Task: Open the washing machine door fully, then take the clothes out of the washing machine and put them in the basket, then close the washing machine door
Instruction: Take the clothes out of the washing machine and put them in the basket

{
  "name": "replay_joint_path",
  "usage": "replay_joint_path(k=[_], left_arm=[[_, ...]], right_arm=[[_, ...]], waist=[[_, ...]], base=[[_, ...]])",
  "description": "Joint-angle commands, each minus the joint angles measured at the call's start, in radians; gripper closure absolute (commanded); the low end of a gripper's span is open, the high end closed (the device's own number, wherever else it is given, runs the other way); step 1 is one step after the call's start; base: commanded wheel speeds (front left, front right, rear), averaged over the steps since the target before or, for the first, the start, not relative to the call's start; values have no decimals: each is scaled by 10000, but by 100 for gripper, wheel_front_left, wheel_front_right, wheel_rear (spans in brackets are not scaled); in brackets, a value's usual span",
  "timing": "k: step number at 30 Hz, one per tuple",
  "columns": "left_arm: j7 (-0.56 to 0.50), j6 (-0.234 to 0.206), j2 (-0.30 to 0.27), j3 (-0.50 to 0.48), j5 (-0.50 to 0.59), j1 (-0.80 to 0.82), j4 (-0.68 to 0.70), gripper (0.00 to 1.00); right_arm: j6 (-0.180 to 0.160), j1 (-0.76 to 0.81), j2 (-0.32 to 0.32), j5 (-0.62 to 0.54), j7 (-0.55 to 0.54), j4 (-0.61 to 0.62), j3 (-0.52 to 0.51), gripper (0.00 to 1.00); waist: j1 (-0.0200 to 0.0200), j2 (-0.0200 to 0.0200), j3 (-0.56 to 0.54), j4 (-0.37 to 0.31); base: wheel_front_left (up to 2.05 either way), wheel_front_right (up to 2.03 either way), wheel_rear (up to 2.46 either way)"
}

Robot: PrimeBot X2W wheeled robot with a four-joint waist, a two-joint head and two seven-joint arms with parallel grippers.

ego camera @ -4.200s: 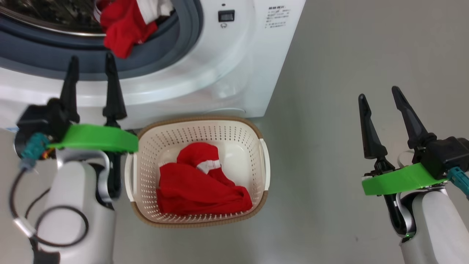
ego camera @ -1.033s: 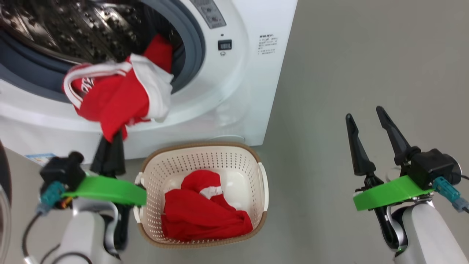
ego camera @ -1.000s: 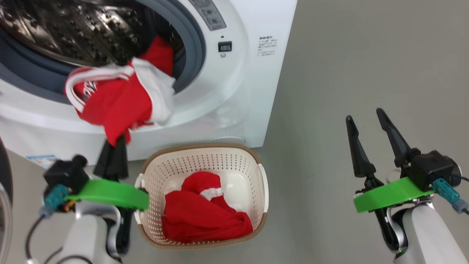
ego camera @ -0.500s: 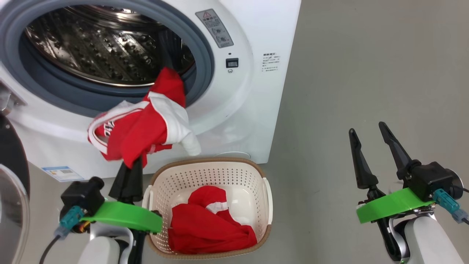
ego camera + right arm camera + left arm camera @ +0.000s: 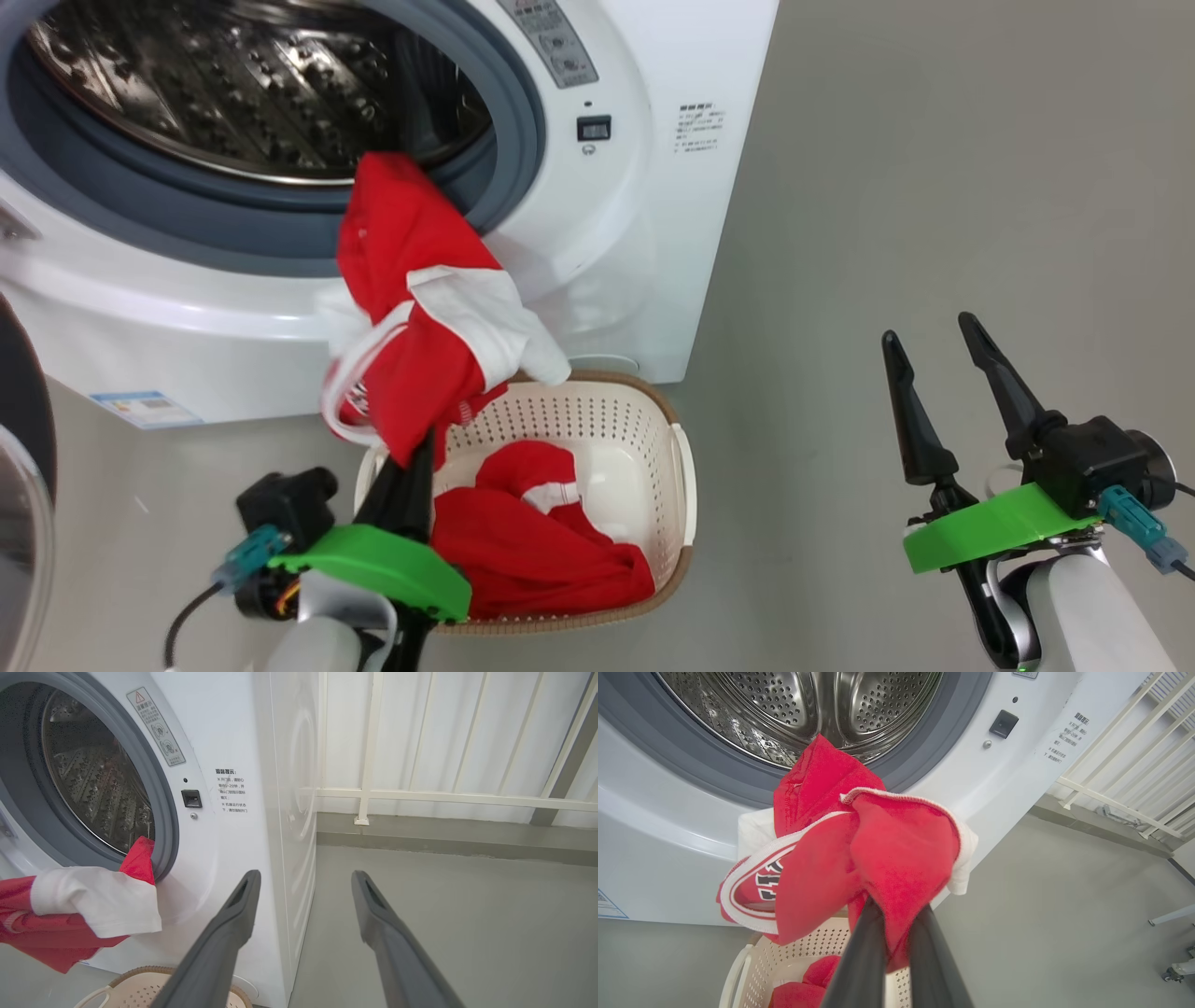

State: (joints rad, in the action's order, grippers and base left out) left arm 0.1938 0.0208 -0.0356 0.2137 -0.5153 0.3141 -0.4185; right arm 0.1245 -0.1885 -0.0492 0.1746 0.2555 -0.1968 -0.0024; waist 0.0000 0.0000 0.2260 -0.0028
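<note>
Head camera first: the left end effector [image 5: 422, 448] is clamped tight on a red garment [image 5: 411, 243] with white panels. That garment stretches from the grey gasket [image 5: 520, 149] of the washing machine [image 5: 653, 215] down to just above the back-left rim of the basket [image 5: 680, 485]. A second red garment [image 5: 541, 560] lies inside the basket, which sits on the floor [image 5: 934, 140] right in front of the machine. The door [image 5: 19, 401] stands swung out at the far left edge. Over on the right, the right end effector [image 5: 926, 334] hovers well clear of the basket, fingers spread, nothing between them. Left wrist camera now: both dark fingers [image 5: 859, 961] are pinched together on a fold of red cloth, the steel drum [image 5: 808, 704] open behind, the basket below. Right wrist camera: fingers wide apart, aimed at the machine's front corner, the garment's white sleeve draped at the left, a white railing [image 5: 420, 795] behind
</note>
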Motion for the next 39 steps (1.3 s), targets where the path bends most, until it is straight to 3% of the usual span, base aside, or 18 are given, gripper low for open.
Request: replay_joint_path(k=[1,18,39], left_arm=[[19,-93,-148,-92,-204,443,-25,100],[574,19,-147,1206,-1453,2981,-4893,100],[671,584,-147,1311,-2114,4556,-8113,100]], right_arm=[[62,-285,-10,-103,63,261,267,0],[62,-1198,-10,116,63,617,475,0],[62,-1985,-10,354,63,856,592,0]], waist=[[0,0,247,-18],[0,0,2276,-647],[0,0,4087,-1213]], base=[[0,0,0],[0,0,0],[0,0,0]])
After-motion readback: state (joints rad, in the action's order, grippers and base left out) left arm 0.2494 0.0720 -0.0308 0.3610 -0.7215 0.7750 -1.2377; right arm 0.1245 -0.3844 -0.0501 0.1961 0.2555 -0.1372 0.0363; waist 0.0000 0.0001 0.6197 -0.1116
